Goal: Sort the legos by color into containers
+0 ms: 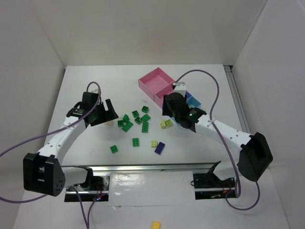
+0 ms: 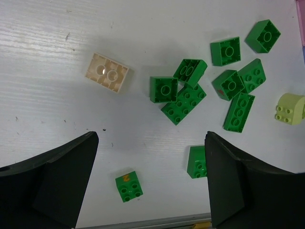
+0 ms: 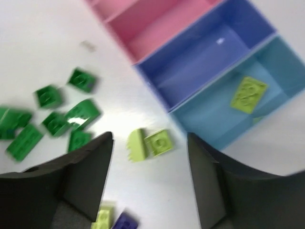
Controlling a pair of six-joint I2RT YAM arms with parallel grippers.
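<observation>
while the left gripper (image 2: 151, 138) and right gripper (image 3: 148, 138) both hang with jaws released and empty, one pale lego (image 3: 248, 94) lies in the light-blue container (image 3: 214, 110); the green legos (image 2: 183, 102) crowd the tabletop (image 2: 47, 28), so i'd fear a pinch catching two at once.

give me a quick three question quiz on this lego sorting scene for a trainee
1. True or false: the light blue box already holds a yellow-green brick.
2. Where is the cream brick? A on the table; B in a pink box; C between the left gripper's fingers.
3. What colour are most of the loose bricks?
Key: 1 true; 2 A; 3 green.
</observation>
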